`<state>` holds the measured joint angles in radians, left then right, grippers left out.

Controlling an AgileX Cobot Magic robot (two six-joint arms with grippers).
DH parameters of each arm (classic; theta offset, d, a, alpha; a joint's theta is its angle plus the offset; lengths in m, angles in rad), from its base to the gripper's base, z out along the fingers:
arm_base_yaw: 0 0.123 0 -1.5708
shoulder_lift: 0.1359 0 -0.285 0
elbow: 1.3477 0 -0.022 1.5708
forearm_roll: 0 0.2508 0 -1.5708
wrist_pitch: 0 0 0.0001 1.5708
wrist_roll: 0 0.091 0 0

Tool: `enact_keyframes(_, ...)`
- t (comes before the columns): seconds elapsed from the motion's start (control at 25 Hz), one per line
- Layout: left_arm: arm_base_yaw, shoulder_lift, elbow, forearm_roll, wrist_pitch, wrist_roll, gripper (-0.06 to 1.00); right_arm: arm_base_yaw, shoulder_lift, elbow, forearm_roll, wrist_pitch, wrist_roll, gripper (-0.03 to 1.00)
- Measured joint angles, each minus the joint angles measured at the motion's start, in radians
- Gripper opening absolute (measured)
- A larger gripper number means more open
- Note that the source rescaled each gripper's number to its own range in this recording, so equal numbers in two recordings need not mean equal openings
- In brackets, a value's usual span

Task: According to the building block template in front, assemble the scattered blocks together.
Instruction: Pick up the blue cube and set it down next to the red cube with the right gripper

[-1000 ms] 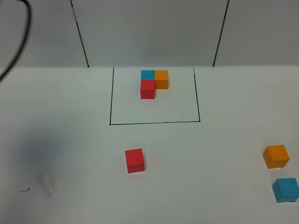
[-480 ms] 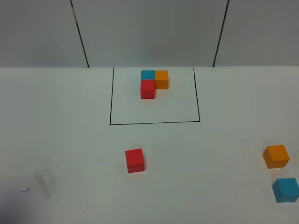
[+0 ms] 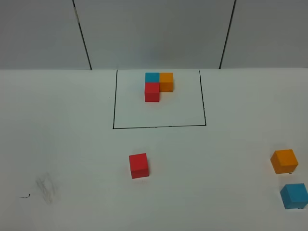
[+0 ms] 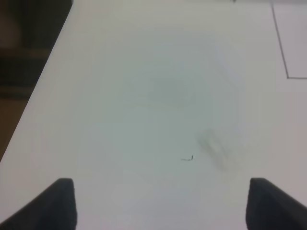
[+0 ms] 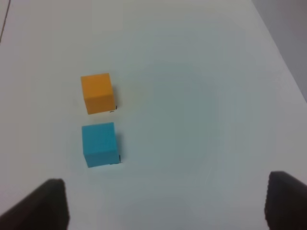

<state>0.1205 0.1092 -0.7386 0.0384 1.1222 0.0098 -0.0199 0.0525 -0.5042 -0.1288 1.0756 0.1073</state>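
The building block template (image 3: pixel 158 85), a tight L of blue, orange and red cubes, sits at the back inside a black-line rectangle (image 3: pixel 113 103). Of the scattered blocks, the red cube (image 3: pixel 138 165) lies in front of the rectangle. The orange cube (image 3: pixel 284 161) and blue cube (image 3: pixel 294 195) lie at the right edge. Neither arm shows in the high view. My left gripper (image 4: pixel 158 206) is open over bare table, with nothing between its fingers. My right gripper (image 5: pixel 165 203) is open and empty. The orange cube (image 5: pixel 98 93) and blue cube (image 5: pixel 100 144) lie ahead of it, apart from its fingertips (image 5: pixel 45 203).
A grey smudge (image 3: pixel 46 187) and a small black mark (image 3: pixel 25 196) lie on the white table at the front left. The left wrist view shows the table's edge (image 4: pixel 41 91) with dark floor beyond. A grey wall with two black seams stands behind the table.
A dark cable and a shadow at the left of the high view one second ago have gone from the picture. The cubes have not moved.
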Motion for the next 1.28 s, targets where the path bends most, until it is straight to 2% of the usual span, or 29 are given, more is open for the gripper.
enact_keyframes(0.24, 0.000, -0.065, 0.026, -0.010, 0.009, -0.018, 0.59, 0.000, 0.000, 0.000, 0.000, 0.000, 0.000, 0.69)
enact_keyframes(0.6, 0.000, -0.065, 0.227, -0.045, -0.034, -0.018, 0.59, 0.000, 0.000, 0.000, 0.000, 0.000, 0.000, 0.69)
enact_keyframes(1.28, 0.000, -0.065, 0.228, -0.046, -0.043, -0.018, 0.59, 0.000, 0.000, 0.000, 0.000, 0.000, 0.000, 0.69)
